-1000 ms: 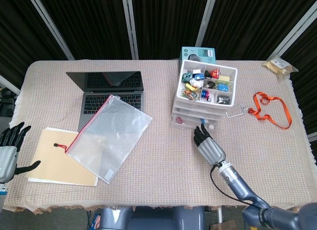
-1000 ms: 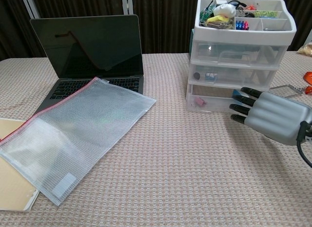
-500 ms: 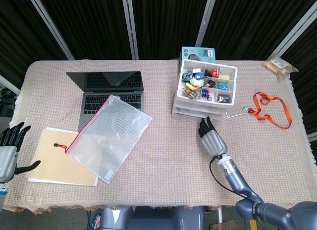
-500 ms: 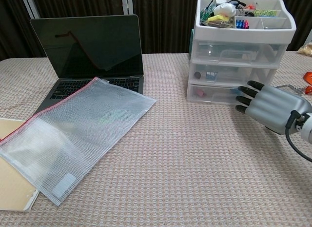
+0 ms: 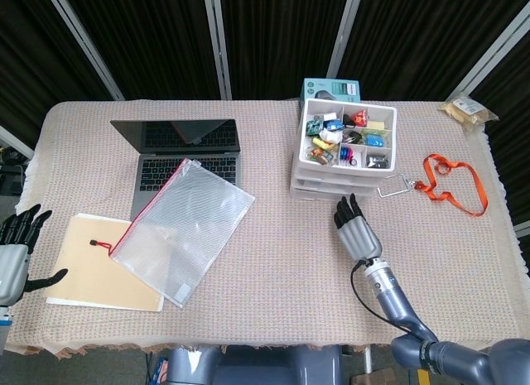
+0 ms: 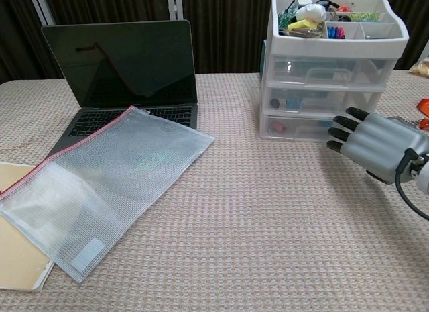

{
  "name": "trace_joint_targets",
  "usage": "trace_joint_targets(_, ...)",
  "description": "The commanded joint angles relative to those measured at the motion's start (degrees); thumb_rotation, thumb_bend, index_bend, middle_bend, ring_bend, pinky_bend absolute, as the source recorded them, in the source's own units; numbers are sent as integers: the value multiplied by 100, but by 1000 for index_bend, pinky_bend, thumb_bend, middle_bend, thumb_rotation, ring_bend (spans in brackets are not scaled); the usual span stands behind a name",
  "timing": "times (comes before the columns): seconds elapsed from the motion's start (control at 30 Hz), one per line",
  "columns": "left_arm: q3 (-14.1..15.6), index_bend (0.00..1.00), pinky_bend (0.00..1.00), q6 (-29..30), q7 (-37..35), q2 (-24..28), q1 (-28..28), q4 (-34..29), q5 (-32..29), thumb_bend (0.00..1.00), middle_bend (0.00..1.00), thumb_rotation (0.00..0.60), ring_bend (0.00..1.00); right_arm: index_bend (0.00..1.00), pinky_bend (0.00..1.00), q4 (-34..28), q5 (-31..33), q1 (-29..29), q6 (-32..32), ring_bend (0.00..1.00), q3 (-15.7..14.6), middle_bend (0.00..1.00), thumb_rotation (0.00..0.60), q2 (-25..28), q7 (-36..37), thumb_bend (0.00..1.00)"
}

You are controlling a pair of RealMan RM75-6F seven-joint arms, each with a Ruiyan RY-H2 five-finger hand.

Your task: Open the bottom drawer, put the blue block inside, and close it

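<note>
A white three-drawer unit [image 5: 344, 149] [image 6: 333, 67] with an open sorting tray on top stands at the back right of the table. Its bottom drawer [image 6: 298, 127] sits pushed in, flush with the two above; a small pink item shows through its clear front. I cannot pick out the blue block; the hand covers the drawer's right end. My right hand [image 5: 357, 228] [image 6: 377, 145] lies just in front of that drawer, fingers straight and pointing at its front, holding nothing. My left hand [image 5: 15, 251] hangs open off the table's left edge.
A laptop [image 5: 184, 149] stands open at the back left, with a mesh zip pouch [image 5: 186, 228] overlapping a manila envelope [image 5: 95, 265] in front of it. Right of the drawers lie a metal tool [image 5: 393, 186] and an orange lanyard [image 5: 451, 182]. A teal box [image 5: 331, 89] stands behind the unit.
The bottom drawer, pulled out a second ago, has slid in flush. My right hand moved toward the unit with it, and the unit shifted slightly back. The left hand stayed still.
</note>
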Motion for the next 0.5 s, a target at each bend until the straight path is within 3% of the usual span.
trace_joint_targets(0.03,2,90,0,7,2,-1,4,-3,2,153,0,600,0,178,58,-326,-167,-78,193,0,-107,76,600,216,45,361)
trace_joint_targets(0.27,7,93,0,41,24,-11,17,15,24,153,0,600,0,176,57,-1338,-480,-428,838,0,-235,76,600,932,576,328)
trace_joint_targets(0.5,23,97,0,38,131,-34,20,45,24,153,0,600,0,163,58,-2528,-428,-1071,1517,0,-292,76,600,1960,2015,261)
